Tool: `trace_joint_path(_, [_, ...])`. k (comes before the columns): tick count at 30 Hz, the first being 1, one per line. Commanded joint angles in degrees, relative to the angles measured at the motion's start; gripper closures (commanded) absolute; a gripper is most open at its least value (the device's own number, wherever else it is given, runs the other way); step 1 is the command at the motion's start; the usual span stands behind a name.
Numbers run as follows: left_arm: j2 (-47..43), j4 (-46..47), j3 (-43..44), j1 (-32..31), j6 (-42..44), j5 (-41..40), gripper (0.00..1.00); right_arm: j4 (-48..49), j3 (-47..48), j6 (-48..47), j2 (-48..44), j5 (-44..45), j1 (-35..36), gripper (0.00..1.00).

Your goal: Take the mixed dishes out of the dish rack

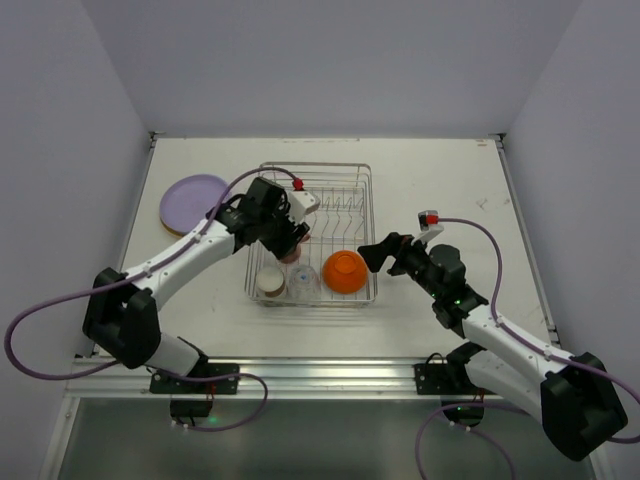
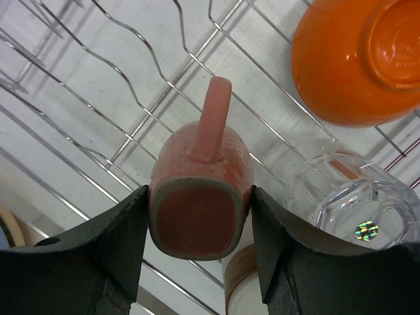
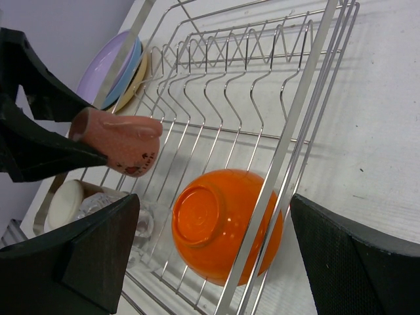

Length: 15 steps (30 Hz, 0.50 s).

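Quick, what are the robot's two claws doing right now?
Left gripper: closed, holding the pink mug.
Right gripper: open, holding nothing.

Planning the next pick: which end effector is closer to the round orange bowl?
Right. The right end effector hangs open outside the silver wire dish rack, beside the round orange bowl; the left end effector grips the pink handled mug farther left.

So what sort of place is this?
Probably a robot test cell, not a kitchen: plain walls box in a white table, with left arm and right arm mounted at its near edge.
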Motion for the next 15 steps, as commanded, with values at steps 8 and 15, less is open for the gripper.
trace_joint_path(8, [-12.45,14.11,-0.99,2.14,-9.27,1.94,1.00,0.91,0.79,-0.29,-1.62,-0.48,0.18,0.01])
trace_joint_path(15, [-12.63,17.88,-1.69,2.94,-18.15,7.38,1.00,7.58,-1.31,-0.90,-2.76,-9.42,0.18,0.01])
